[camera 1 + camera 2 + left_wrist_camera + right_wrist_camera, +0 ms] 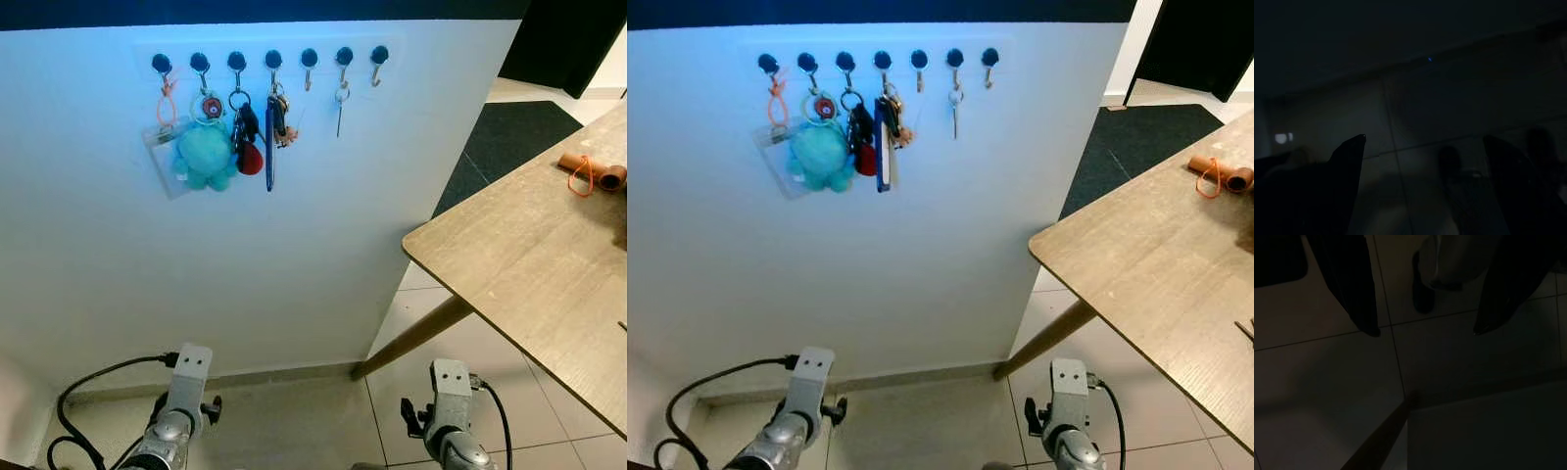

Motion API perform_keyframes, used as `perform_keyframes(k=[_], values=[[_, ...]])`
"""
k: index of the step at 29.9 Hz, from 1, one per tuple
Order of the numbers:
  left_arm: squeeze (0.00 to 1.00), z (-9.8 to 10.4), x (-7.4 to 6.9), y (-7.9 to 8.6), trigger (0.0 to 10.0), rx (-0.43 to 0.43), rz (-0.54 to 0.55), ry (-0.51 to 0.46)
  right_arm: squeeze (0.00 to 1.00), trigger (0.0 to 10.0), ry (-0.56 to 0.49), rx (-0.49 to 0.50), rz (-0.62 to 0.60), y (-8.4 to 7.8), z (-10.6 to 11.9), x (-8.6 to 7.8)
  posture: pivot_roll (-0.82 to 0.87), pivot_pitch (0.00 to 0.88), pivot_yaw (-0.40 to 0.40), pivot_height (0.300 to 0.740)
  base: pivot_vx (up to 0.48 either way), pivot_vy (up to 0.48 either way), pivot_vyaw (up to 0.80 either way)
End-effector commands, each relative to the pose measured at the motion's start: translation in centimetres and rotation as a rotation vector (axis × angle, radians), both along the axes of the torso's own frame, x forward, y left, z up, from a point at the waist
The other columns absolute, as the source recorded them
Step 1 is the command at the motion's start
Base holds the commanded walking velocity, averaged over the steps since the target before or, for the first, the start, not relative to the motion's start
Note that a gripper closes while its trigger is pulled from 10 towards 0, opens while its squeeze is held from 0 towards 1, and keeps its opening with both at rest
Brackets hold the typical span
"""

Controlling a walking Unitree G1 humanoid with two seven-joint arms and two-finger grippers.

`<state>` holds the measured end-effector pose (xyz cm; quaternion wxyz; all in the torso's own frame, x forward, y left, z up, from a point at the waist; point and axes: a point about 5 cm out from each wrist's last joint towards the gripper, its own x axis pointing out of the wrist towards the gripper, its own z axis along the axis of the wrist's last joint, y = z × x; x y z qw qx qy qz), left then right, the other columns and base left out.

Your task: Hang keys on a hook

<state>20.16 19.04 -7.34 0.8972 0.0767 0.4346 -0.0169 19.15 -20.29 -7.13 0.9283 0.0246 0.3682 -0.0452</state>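
Keys on wall hooks — both grippers low, well apart

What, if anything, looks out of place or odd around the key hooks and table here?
Nothing is spilled or damaged. The row of hooks is crowded on the robot's left, with a teal plush keychain and bunched keys. An orange-looped item lies on the table.

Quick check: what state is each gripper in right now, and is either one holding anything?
Left gripper: open, holding nothing, moving slowly.
Right gripper: open, holding nothing, over the tiled floor.
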Motion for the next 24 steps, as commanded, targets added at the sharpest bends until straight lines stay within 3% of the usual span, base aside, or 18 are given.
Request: perform_keyframes(k=[1, 24], values=[[0.00, -0.2, -0.2, -0.5, 10.0, 0.013, -0.030, 0.023, 0.00, 10.0, 0.019, -0.009, 0.000, -0.1, -0.2, -0.3, 0.02, 0.014, -0.001, 0.740, 0.000, 0.000, 0.00], [0.00, -0.6, -1.1, 0.1, 10.0, 0.027, -0.049, 0.061, 0.00, 10.0, 0.083, -0.026, -0.003, -0.4, -0.9, -1.6, 0.02, 0.000, 0.011, 0.740, 0.000, 0.000, 0.00]])
